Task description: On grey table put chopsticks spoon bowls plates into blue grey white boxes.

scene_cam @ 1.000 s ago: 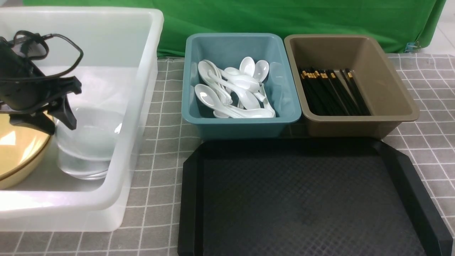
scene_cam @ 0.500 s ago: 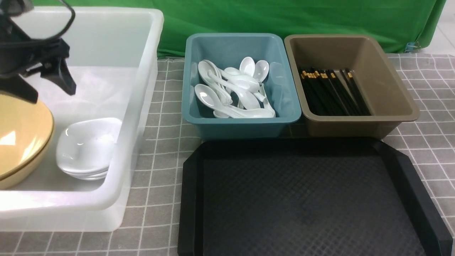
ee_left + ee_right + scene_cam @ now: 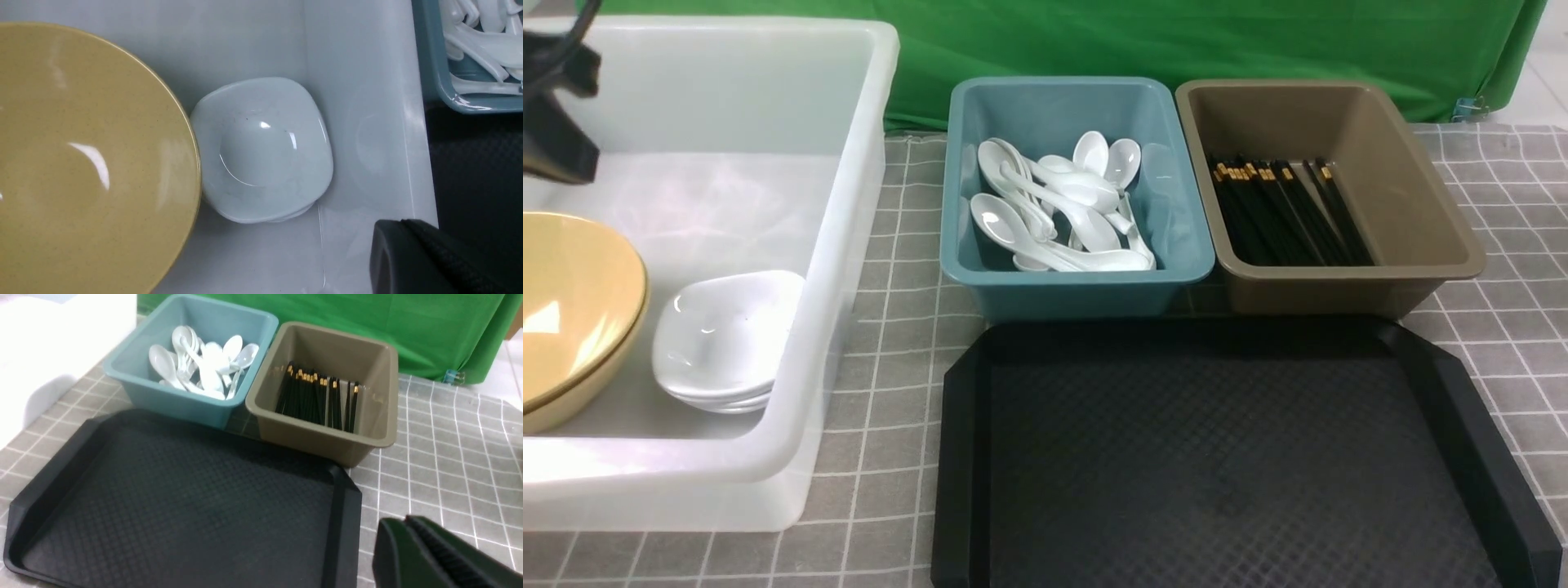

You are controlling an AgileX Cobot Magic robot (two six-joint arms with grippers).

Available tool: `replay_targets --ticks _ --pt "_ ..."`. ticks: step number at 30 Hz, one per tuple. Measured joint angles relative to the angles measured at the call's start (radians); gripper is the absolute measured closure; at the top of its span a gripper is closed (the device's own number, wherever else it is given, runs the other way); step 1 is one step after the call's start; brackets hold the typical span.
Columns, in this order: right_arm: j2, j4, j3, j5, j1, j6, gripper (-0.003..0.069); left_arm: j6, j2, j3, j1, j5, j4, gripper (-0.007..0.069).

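Note:
The large white box (image 3: 849,163) holds stacked yellow bowls (image 3: 572,302) and a stack of white plates (image 3: 723,335) side by side. My left gripper (image 3: 568,163) hangs shut and empty above the box's far left; in its wrist view the closed jaws (image 3: 402,222) sit beside the plates (image 3: 261,151). Several white spoons (image 3: 1054,204) lie in the blue box (image 3: 1062,286). Black chopsticks (image 3: 1282,216) lie in the grey box (image 3: 1421,204). My right gripper (image 3: 406,520) is shut and empty over the grey table (image 3: 449,449), outside the front view.
A flat black tray (image 3: 1225,457) lies on the grey table (image 3: 1503,327) in front of the blue and grey boxes, with nothing on it. A green cloth (image 3: 1176,41) hangs behind the boxes.
My left gripper has lifted from just above the plates, up and to the left, and its jaws have gone from open to shut. The plates stay stacked in the white box.

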Motion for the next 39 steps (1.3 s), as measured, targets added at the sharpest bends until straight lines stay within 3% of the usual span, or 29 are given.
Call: replay_targets --ticks 14,33,39 --pt "-0.119 0.045 0.486 -0.675 0.000 -0.020 0.0654 0.192 -0.337 0.434 0.000 -0.364 -0.127 0.0624" --pt "-0.119 0.047 0.553 -0.744 0.000 -0.020 0.0623 0.200 -0.343 0.446 0.000 -0.406 -0.131 0.0624" --pt "-0.121 0.014 0.671 -0.872 0.000 -0.020 0.0601 0.200 -0.343 0.446 0.000 -0.407 -0.131 0.0624"
